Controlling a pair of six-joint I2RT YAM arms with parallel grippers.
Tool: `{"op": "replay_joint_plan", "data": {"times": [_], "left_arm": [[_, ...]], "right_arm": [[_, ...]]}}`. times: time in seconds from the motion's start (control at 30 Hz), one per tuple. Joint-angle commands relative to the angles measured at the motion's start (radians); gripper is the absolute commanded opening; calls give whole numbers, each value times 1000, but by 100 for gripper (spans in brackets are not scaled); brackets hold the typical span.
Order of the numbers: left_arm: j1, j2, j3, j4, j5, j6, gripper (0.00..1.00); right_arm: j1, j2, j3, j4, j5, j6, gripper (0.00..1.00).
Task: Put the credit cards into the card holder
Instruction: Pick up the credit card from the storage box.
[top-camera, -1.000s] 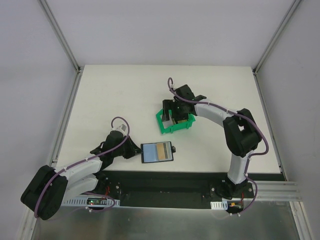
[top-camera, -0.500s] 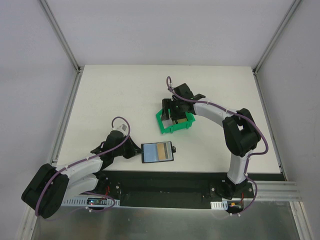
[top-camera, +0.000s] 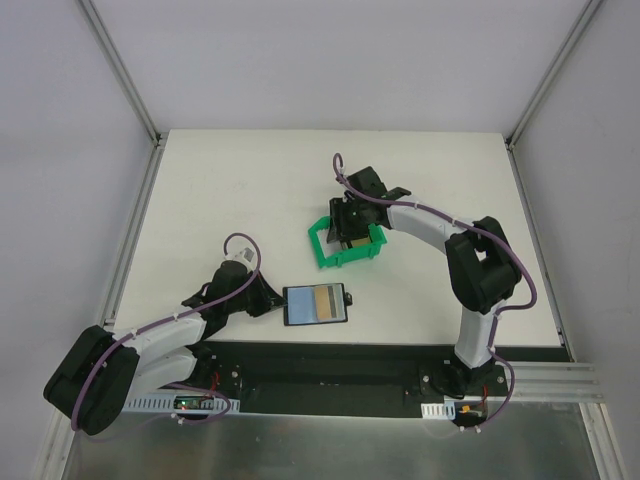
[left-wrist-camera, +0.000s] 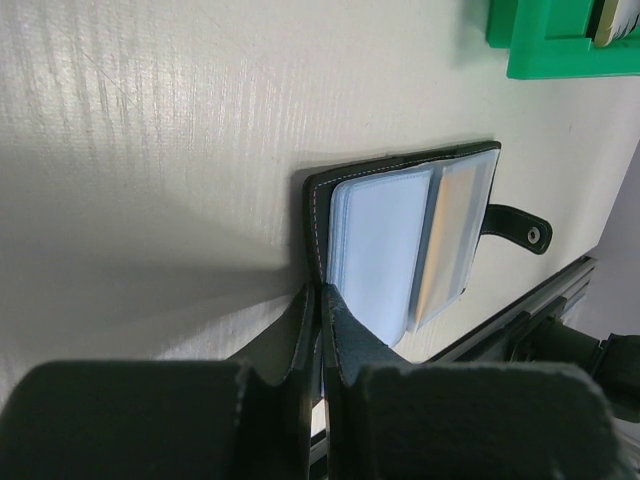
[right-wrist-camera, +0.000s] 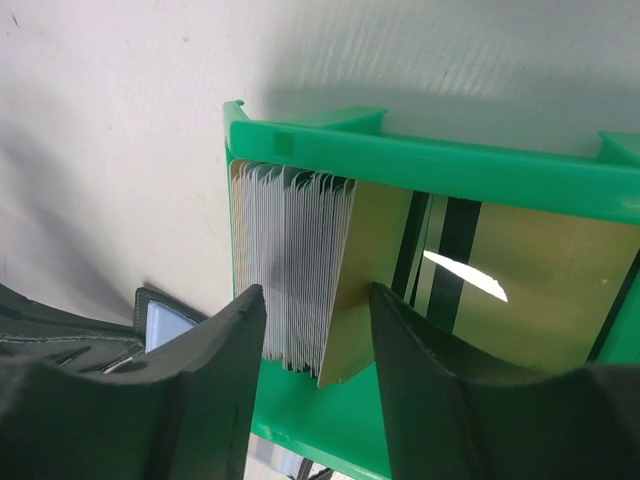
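Note:
The card holder (top-camera: 315, 304) lies open near the front edge, bluish-grey sleeves up, one sleeve showing tan. My left gripper (top-camera: 272, 300) is shut on its left cover edge; in the left wrist view the jaws (left-wrist-camera: 320, 300) pinch the black cover of the card holder (left-wrist-camera: 400, 240). The credit cards stand in the green bin (top-camera: 330, 258): a stack of white cards (right-wrist-camera: 290, 260), a gold card (right-wrist-camera: 375, 250) and a dark-striped card (right-wrist-camera: 450, 235). My right gripper (top-camera: 350, 222) is open inside the bin, and its jaws (right-wrist-camera: 315, 330) straddle the white stack and the gold card's edge.
The green bin's wall (right-wrist-camera: 420, 165) runs across just beyond my right fingers. A corner of the bin (left-wrist-camera: 560, 45) shows beyond the card holder. The holder's snap tab (left-wrist-camera: 520, 228) points away from my left gripper.
The green bin has slid and turned a little to the left under my right gripper, which is still among the cards. The left arm and card holder have not moved.

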Motion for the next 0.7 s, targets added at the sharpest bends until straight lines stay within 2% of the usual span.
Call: {"op": "replay_joint_plan", "data": {"times": [0.0,0.07,0.67], "left_arm": [[8,7,13,35,14,-5,0],[8,7,14,36,14,-5,0],[8,21,16,47,25,-5,0]], "right_arm": [[8,-37,40,-30,4,12,45],[6,-34,39,-30,1,12,38],[5,-56,48,-38,-5,8,15]]}}
